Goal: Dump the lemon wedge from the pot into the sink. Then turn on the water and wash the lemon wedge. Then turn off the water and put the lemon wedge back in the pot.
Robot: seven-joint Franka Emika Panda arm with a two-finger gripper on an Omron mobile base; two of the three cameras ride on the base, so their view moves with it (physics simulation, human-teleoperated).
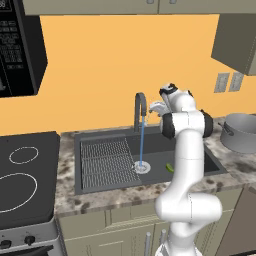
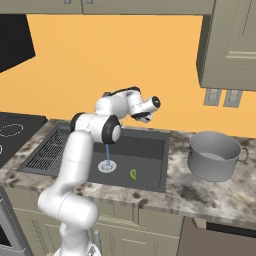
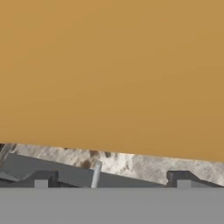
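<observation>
Water [image 1: 142, 140] runs in a thin blue stream from the dark arched faucet [image 1: 139, 107] onto the silver drain [image 1: 142, 167] of the dark grey sink [image 1: 100, 137]. The lemon wedge [image 1: 170, 167] [image 2: 133, 174] lies on the basin floor, right of the drain [image 2: 107, 166]. The grey pot [image 1: 242, 132] [image 2: 215, 155] stands upright on the counter right of the sink [image 2: 150, 147]. My gripper [image 1: 155, 107] [image 2: 143, 118] hovers just right of the faucet, above the sink's back rim. In the hand view my gripper [image 3: 112, 179] is open, fingertips [image 3: 41, 179] wide apart, with a slim grey bar [image 3: 96, 174] between them and untouched.
A wire grid [image 1: 105, 160] covers the sink's left half. A black stovetop [image 1: 25, 175] lies to the left, under a black microwave [image 1: 17, 45]. Wall cabinets [image 2: 230, 45] hang above the pot, with outlets [image 1: 227, 82] on the orange wall.
</observation>
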